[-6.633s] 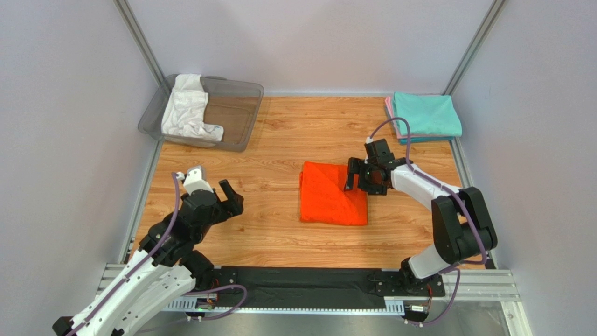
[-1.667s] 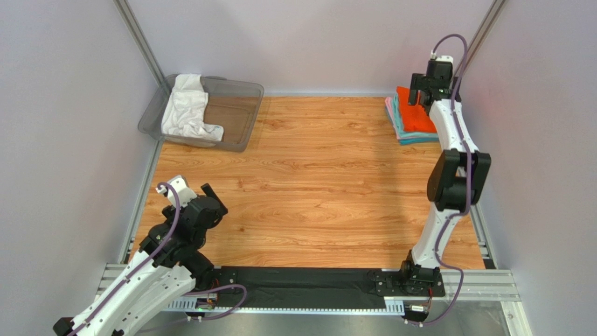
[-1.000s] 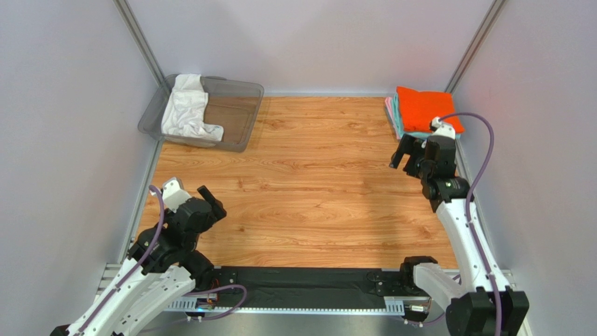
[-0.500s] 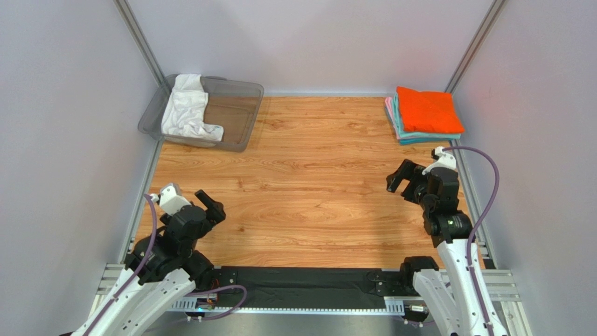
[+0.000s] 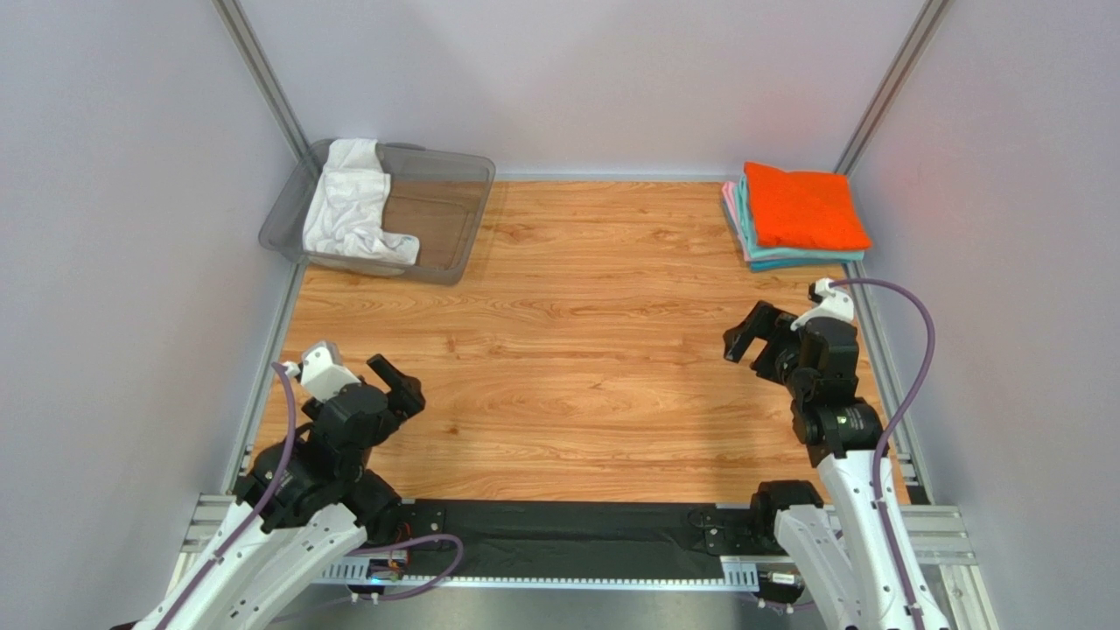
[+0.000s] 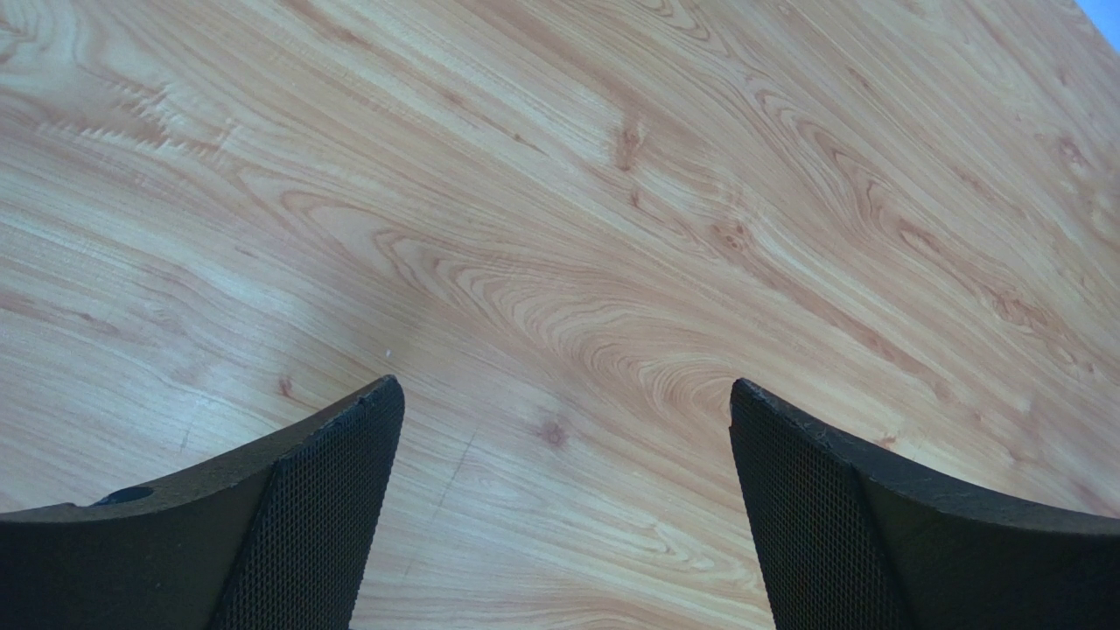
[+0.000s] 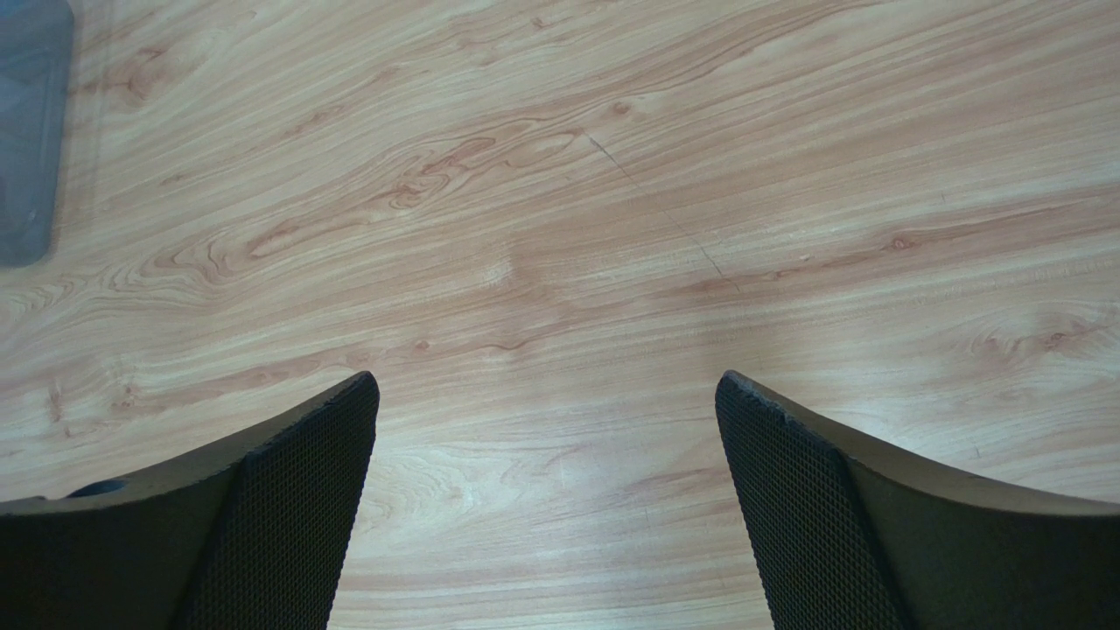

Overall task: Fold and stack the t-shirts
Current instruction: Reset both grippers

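Observation:
A folded bright orange t-shirt [image 5: 802, 206] lies on top of a stack at the table's far right, with teal [image 5: 809, 255] and pink [image 5: 728, 204] folded shirts under it. A crumpled white t-shirt [image 5: 350, 204] lies in the clear grey bin [image 5: 447, 197] at the far left. My left gripper [image 5: 395, 385] is open and empty over bare wood at the near left [image 6: 565, 407]. My right gripper [image 5: 744, 335] is open and empty over bare wood at the right [image 7: 546, 394], in front of the stack.
Metal frame rails [image 5: 270, 344] run along the table's left and right edges. Grey walls close in the sides and back. A corner of the grey bin [image 7: 29, 125] shows in the right wrist view. The wooden table top [image 5: 579, 328] lies between the arms.

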Controlling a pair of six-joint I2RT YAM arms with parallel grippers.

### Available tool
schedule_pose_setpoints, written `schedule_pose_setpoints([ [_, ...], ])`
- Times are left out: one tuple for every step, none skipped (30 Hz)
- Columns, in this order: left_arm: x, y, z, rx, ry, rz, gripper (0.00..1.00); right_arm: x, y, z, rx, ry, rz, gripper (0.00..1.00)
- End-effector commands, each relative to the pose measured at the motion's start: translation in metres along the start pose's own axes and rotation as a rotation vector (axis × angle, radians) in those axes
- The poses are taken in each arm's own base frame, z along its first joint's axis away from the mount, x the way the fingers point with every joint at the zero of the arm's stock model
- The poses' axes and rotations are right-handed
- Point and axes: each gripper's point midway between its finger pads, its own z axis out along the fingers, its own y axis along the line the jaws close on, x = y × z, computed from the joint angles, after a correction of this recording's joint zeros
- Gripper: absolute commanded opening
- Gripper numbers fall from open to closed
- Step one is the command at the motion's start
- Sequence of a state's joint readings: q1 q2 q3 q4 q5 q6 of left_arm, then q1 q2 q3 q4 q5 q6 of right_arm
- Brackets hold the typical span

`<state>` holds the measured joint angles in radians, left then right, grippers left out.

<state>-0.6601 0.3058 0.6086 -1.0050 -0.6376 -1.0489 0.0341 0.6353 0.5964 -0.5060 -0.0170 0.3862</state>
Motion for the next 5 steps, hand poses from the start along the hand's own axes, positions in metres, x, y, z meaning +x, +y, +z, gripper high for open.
schedule_pose_setpoints([
  [-0.0026,-0.0018,0.0021,0.0,-0.013,0.009,1.0,-0.0112,0.0049,0.0005,-0.022,-0.056,0.013,1.0],
  [-0.0028,-0.0021,0.0021,0.001,-0.014,0.01,1.0,-0.0112,0.0052,-0.0001,-0.024,-0.057,0.013,1.0],
  [-0.0035,-0.0026,0.0022,0.001,-0.016,0.014,1.0,-0.0114,0.0053,-0.0006,-0.025,-0.06,0.015,1.0],
  [-0.0039,-0.0041,0.0009,0.008,-0.012,0.014,1.0,-0.0126,0.0059,-0.0014,-0.026,-0.064,0.021,1.0],
  [-0.0029,-0.004,0.0003,0.01,-0.005,0.017,1.0,-0.0139,0.0055,-0.0018,-0.023,-0.069,0.023,1.0],
])
